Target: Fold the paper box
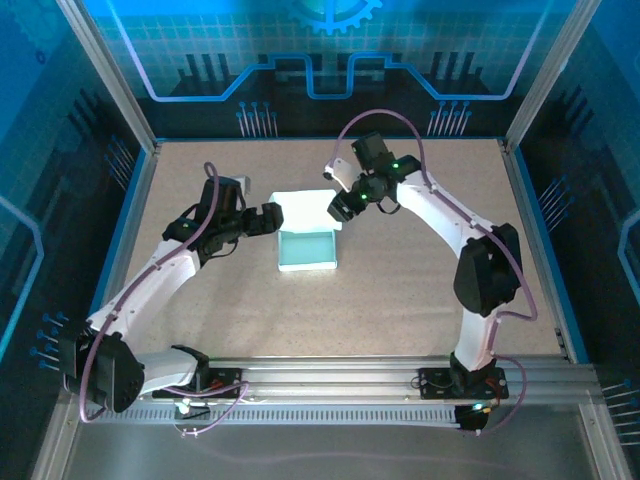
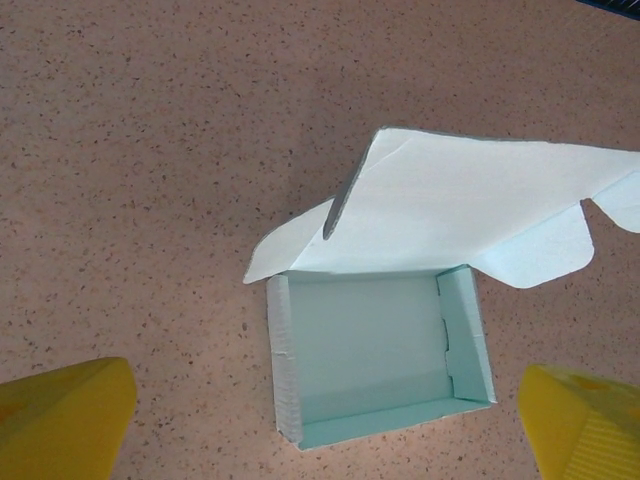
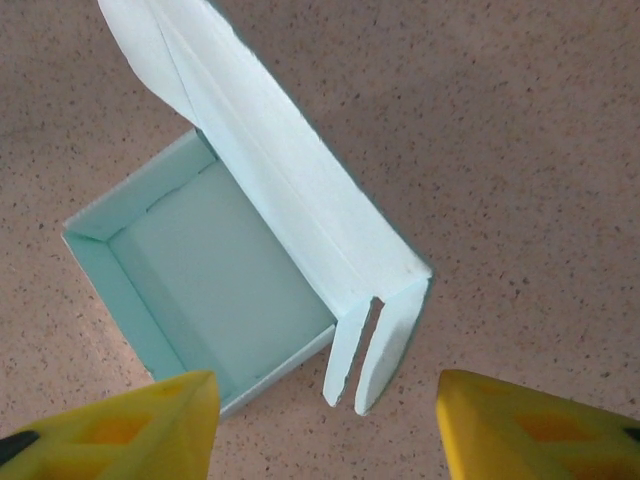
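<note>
The paper box (image 1: 307,250) is pale mint card and sits in the middle of the table as an open tray, its lid (image 1: 303,206) raised at the far side. My left gripper (image 1: 272,218) hovers at the box's left far corner. In the left wrist view it (image 2: 325,425) is open, with yellow fingertips (image 2: 65,420) wide on either side of the tray (image 2: 365,345) below. My right gripper (image 1: 341,207) is at the lid's right end. It (image 3: 325,405) is open, and the lid's two side flaps (image 3: 370,355) hang between its fingers (image 3: 530,425), touching neither.
The speckled tan table (image 1: 420,290) is bounded by raised blue walls on the left, right and back. A metal rail (image 1: 340,375) carrying both arm bases runs along the near edge.
</note>
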{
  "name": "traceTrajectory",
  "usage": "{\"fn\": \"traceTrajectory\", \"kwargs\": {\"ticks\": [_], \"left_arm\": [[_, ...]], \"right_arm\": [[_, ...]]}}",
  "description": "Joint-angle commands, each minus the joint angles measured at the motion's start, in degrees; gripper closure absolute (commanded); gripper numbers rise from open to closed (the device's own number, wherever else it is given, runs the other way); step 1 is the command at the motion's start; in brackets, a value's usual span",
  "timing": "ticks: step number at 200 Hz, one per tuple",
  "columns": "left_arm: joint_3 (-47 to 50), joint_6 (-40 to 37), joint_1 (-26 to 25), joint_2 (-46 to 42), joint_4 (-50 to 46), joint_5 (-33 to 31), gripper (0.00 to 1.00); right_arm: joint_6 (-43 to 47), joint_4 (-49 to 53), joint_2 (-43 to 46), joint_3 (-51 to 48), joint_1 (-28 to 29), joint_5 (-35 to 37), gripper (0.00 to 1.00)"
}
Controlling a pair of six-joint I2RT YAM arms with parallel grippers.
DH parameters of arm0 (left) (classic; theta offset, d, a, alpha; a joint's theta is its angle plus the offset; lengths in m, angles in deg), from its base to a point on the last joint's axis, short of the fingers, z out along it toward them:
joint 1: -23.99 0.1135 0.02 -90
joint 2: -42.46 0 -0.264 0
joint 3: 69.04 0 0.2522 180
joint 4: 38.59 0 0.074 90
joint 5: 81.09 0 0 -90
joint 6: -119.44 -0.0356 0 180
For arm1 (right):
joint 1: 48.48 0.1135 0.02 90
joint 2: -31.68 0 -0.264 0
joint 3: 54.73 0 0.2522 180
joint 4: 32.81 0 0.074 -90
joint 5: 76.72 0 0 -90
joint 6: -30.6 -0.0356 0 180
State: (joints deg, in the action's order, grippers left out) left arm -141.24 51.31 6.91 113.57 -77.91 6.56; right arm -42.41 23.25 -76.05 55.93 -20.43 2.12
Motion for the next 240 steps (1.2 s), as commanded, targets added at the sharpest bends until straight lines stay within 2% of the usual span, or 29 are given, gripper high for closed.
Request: {"fn": "traceTrajectory", "kwargs": {"ticks": [1, 22, 41, 102, 126, 176, 227, 240], "left_arm": [[0.1, -1.1, 0.3, 1.0, 1.7, 2.0, 0.01], [0.3, -0.6, 0.3, 0.9, 2.9, 3.4, 0.01], [0.3, -0.8, 0.3, 1.2, 3.2, 3.4, 0.01], [0.7, -1.1, 0.3, 1.6, 3.1, 2.9, 0.01], [0.4, -1.5, 0.3, 1.7, 3.0, 2.8, 0.01], [0.3, -1.8, 0.3, 1.9, 2.8, 2.4, 0.01], [0.2, -2.1, 0.3, 2.2, 2.5, 2.0, 0.01], [0.0, -2.2, 0.3, 2.3, 2.5, 2.0, 0.01]], "right_arm": [[0.6, 3.5, -2.1, 2.8, 0.1, -0.8, 0.43], [0.4, 4.8, -3.9, 4.3, -0.1, -1.7, 0.51], [0.5, 5.3, -5.3, 5.4, -0.1, -1.6, 0.63], [0.6, 6.9, -8.4, 8.5, -0.1, 0.2, 0.68], [0.6, 7.3, -9.2, 9.2, -0.1, 0.6, 0.75], [0.5, 8.1, -10.7, 10.2, 0.1, 1.0, 0.77], [0.7, 8.8, -10.5, 10.7, 0.2, 1.8, 0.99], [0.7, 8.8, -10.1, 10.5, 0.3, 1.8, 1.0]]}}
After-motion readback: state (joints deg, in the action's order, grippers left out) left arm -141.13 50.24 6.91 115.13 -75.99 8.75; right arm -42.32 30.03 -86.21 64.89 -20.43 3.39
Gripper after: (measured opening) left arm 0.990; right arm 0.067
